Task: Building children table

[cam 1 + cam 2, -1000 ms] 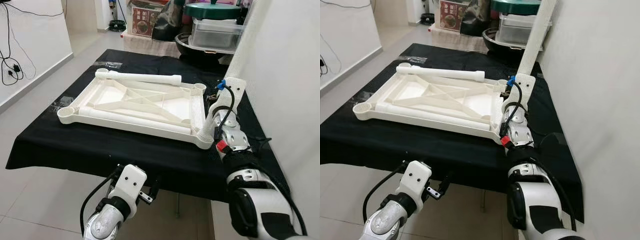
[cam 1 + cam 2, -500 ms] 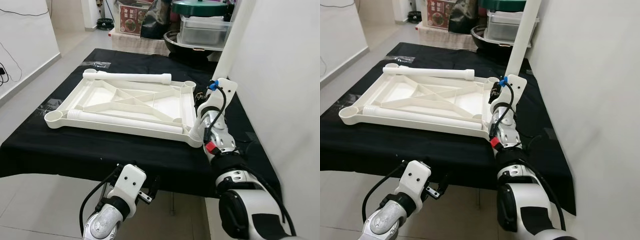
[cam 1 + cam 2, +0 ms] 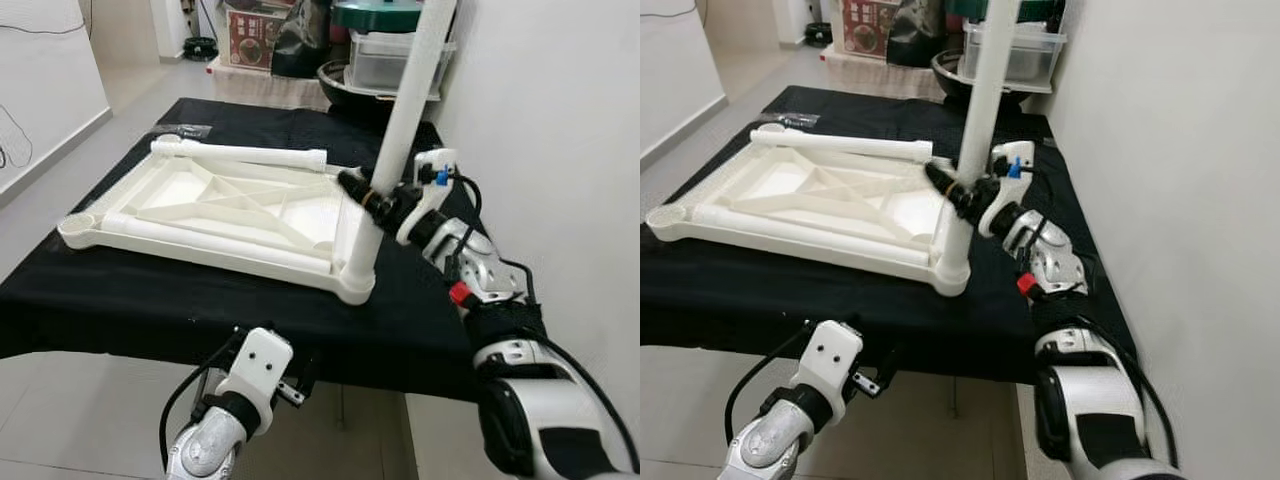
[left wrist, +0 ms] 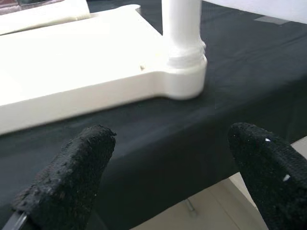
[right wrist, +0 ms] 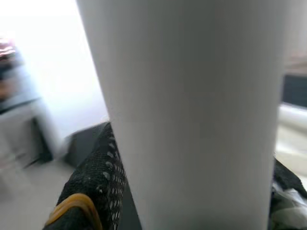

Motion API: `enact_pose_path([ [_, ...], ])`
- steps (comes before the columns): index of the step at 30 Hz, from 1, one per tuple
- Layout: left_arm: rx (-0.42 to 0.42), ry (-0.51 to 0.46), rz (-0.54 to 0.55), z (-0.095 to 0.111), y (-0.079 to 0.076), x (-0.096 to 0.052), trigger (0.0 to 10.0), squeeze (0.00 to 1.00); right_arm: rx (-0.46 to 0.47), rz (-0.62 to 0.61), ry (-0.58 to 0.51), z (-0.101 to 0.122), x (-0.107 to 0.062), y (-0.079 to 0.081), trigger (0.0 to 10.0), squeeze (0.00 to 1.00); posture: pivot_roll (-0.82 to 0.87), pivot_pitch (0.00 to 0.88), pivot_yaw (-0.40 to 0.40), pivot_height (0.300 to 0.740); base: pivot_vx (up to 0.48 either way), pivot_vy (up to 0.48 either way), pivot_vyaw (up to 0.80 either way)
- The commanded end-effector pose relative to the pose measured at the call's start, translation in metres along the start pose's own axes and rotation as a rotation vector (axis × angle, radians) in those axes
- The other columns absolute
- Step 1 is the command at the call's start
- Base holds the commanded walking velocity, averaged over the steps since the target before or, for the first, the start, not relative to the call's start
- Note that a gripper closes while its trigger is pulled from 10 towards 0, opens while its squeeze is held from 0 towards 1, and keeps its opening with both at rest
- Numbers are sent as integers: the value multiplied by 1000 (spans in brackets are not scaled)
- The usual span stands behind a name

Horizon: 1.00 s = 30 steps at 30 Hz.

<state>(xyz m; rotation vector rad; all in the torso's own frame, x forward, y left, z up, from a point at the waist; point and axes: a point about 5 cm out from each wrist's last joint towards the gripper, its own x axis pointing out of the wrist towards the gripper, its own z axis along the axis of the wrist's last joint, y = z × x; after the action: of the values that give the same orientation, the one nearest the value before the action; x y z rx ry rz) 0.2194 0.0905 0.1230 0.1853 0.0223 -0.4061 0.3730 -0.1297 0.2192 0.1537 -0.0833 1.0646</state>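
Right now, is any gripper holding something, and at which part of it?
The right gripper holds the upright white table leg on its lower part, above the corner socket. The left gripper is open and holds nothing.

Even, bright indoor light with soft shadows fills the sharp head views, while the right wrist view is blurred and washed out behind the close white leg [image 5: 192, 110], perhaps by window glare.
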Motion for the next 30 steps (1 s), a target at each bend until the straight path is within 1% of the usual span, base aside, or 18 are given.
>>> enact_pose_path([
  [1, -1, 21, -1, -4, -2, 0, 10000, 0, 9, 195, 61, -9, 7, 17, 10000, 0, 143, 28, -134, 740, 0, 0, 0],
  [3, -1, 21, -1, -4, -2, 0, 10000, 0, 9, 195, 61, -9, 7, 17, 10000, 0, 143, 28, -134, 740, 0, 0, 0],
  [4, -1, 22, -1, -4, -1, -1, 10000, 0, -33, 252, 122, -16, 13, 22, 6745, 0, 144, 31, -133, 740, 0, 0, 0],
  [5, -2, 22, -1, -4, -1, -1, 10000, 0, -56, 206, 137, -19, 17, 20, 0, 0, 146, 28, -133, 740, 0, 0, 0],
  [7, -2, 22, -1, -4, -1, -1, 10000, 0, -70, 170, 145, -21, 19, 17, 0, 0, 146, 27, -133, 740, 0, 0, 0],
  [9, -2, 24, -2, -5, -2, -2, 10000, 0, -75, 0, 116, -20, 24, 7, 0, 0, 149, 21, -135, 740, 0, 0, 0],
  [10, -2, 24, -2, -5, -2, -2, 10000, 0, -75, 0, 116, -20, 24, 7, 0, 0, 149, 21, -135, 740, 0, 0, 0],
  [15, 1, 25, -6, -5, -2, -2, 10000, 0, -78, -433, 71, -16, 15, -21, 0, 0, 147, 16, -131, 740, 0, 0, 0],
  [16, 1, 25, -6, -5, -2, -2, 10000, 0, -78, -433, 71, -16, 15, -21, 0, 0, 147, 16, -131, 740, 0, 0, 0],
  [17, 1, 25, -6, -5, -1, -2, 10000, 0, -67, -522, 76, -16, 11, -26, 0, 0, 146, 19, -130, 740, 0, 0, 0],
  [18, 1, 25, -6, -5, -1, -2, 10000, 0, -67, -522, 76, -16, 11, -26, 0, 0, 146, 19, -130, 740, 0, 0, 0],
  [22, 3, 26, -7, -5, -1, -2, 10000, 0, -47, -1143, 118, -20, -32, -55, 0, 0, 138, 19, -123, 740, 0, 0, 0],
  [23, 3, 26, -7, -5, -1, -2, 10000, 0, -47, -1143, 118, -20, -32, -55, 0, 0, 138, 19, -123, 740, 0, 0, 0],
  [24, 3, 27, -7, -6, -1, -2, 10000, 0, -46, -1235, 121, -22, -40, -57, 0, 0, 138, 19, -123, 740, 0, 0, 0],
  [26, 3, 27, -7, -6, -1, -2, 10000, 0, -46, -1235, 121, -22, -40, -57, 0, 0, 138, 19, -123, 740, 0, 0, 0],
  [27, 3, 27, -7, -6, -1, -2, 10000, 0, -31, -1316, 113, -25, -45, -57, 0, 0, 141, 19, -125, 740, 0, 0, 0],
  [28, 3, 27, -7, -6, -1, -2, 10000, 0, -31, -1316, 113, -25, -45, -57, 0, 0, 141, 19, -125, 740, 0, 0, 0],
  [30, 5, 27, -8, -7, -1, -1, 10000, 0, 17, -1508, 63, -37, -39, -43, 0, 0, 136, 16, -119, 740, 0, 0, 0],
])
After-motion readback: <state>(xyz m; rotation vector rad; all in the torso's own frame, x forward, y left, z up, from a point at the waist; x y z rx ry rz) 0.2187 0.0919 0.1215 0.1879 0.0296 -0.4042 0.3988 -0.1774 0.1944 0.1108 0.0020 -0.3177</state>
